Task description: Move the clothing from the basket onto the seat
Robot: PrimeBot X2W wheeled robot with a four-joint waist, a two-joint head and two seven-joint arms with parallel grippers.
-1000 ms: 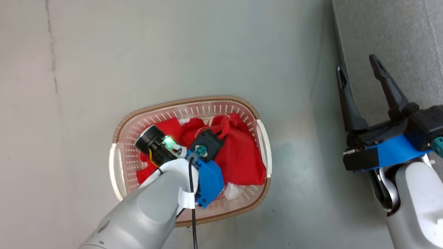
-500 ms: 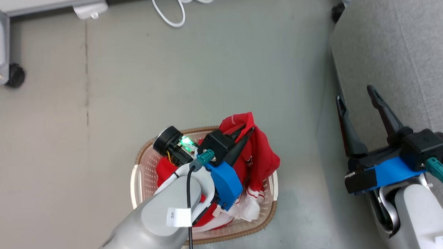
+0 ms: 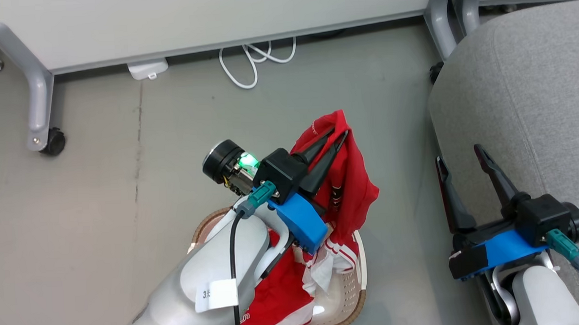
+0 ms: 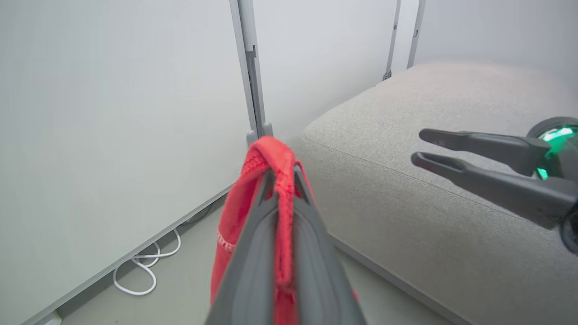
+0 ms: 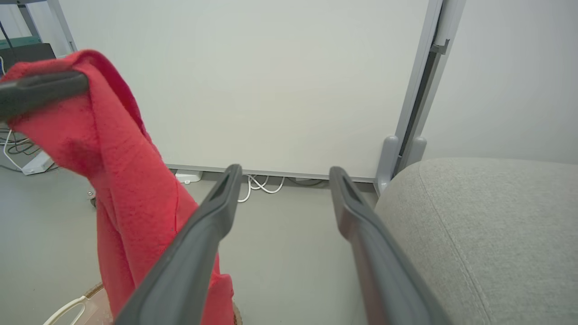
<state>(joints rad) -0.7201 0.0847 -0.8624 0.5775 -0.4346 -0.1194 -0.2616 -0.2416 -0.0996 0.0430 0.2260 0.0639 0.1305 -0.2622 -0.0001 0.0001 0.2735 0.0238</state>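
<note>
Head view | left pincer pinching clothing, long axis hanging down over basket | right pincer spread

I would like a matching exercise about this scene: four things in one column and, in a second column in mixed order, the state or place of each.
Column A
1. left gripper
2. right gripper
3. basket
4. white cable

Column B
a. open, holding nothing, next to the seat
b. lying in loops on the floor
c. shut on a red garment, held up above the basket
d. standing on the floor, with red clothing inside

Pairs: 1-c; 2-a; 3-d; 4-b
</note>
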